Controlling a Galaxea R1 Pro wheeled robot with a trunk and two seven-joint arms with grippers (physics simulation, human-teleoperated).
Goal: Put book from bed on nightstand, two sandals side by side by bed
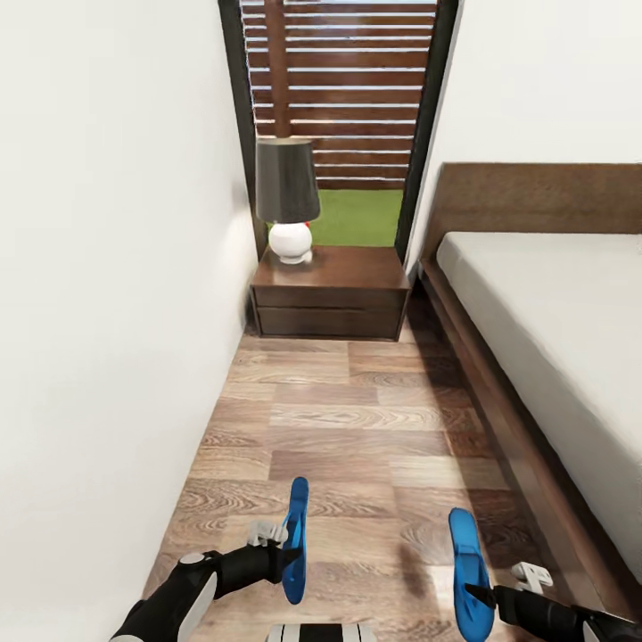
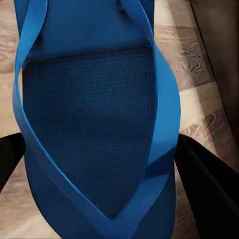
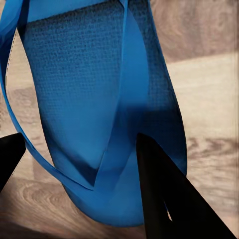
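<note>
I hold one bright blue sandal in each hand above the wood floor. My left gripper (image 1: pixel 287 555) is shut on the left sandal (image 1: pixel 296 538), held on edge; up close the sandal (image 2: pixel 94 129) sits between the black fingers (image 2: pixel 209 189). My right gripper (image 1: pixel 481 596) is shut on the right sandal (image 1: pixel 465 571), whose sole (image 3: pixel 94 99) lies between the dark fingers (image 3: pixel 169 199). The bed (image 1: pixel 571 348) with pale mattress and brown frame runs along the right. The nightstand (image 1: pixel 328 294) stands ahead by the wall. The book is out of view.
A lamp (image 1: pixel 288 198) with a dark shade and white base stands on the nightstand's left part. A white wall (image 1: pixel 107 312) closes the left side. The dark-framed glass door (image 1: pixel 343 116) is behind the nightstand. The plank floor (image 1: pixel 357 428) forms a narrow aisle between wall and bed.
</note>
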